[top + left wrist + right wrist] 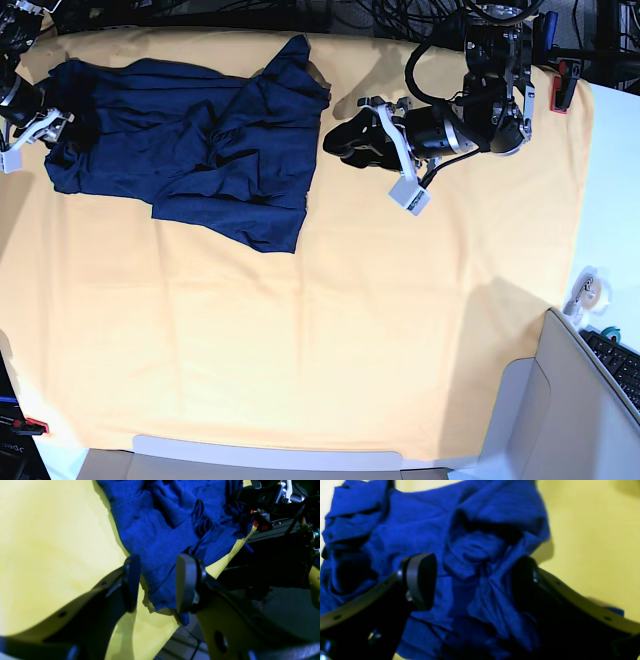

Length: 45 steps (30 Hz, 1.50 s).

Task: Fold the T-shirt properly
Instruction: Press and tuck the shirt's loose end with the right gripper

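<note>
Across the upper left of the base view, we find the shirt (255, 135), dark blue and crumpled, spread over the pale table (330, 340) in a long, uneven band. We see it run from the far left to about the middle, with one part angling up towards the table's top edge and another slanting down to a blunt lower end. Over on the right of that same view comes the left arm (470, 100), reaching in from the top, its gripper (158, 580) by the shirt's right-hand edge. Up close, we have its fingers spread apart, with blue fabric showing between and beyond them, and a narrow tip of the shirt poking out past the table's edge. At the other end, we get the right gripper (472, 580) right over the bunched left part of the shirt, and its fingers are spread wide too. Thick folds rise between them, blurred this close, and we cannot tell whether either finger touches the fabric. Around those folds, we see yellow surface on the right and more rumpled layers on the left.
</note>
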Motion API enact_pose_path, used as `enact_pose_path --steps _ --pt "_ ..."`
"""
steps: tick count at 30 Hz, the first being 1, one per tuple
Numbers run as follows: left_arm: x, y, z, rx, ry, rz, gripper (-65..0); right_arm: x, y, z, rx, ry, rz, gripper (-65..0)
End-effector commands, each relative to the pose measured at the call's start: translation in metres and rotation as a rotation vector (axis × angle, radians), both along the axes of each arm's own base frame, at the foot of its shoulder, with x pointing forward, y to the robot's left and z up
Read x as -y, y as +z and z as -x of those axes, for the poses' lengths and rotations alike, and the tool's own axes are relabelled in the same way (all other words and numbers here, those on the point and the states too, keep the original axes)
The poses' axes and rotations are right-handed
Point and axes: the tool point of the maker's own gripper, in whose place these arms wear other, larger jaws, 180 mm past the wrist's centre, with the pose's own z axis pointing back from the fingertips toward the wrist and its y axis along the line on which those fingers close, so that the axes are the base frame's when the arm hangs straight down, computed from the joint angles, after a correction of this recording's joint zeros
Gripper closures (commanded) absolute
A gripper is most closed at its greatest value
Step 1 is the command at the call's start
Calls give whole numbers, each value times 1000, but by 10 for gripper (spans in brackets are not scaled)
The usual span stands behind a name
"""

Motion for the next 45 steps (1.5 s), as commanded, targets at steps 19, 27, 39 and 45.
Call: enact_pose_path --steps 19,27,39,45 --pt "-1 10 -5 30 9 22 -219 -39 -15 9 -62 59 -30 0" --pt "-2 10 -5 31 5 14 -218 -107 81 -18 246 224 160 0" --pt "-37 4 -7 25 66 -44 -217 -264 91 -67 287 381 -9 0" --pt "-48 1 -6 15 96 -55 -217 -290 84 -77 309 413 95 0"
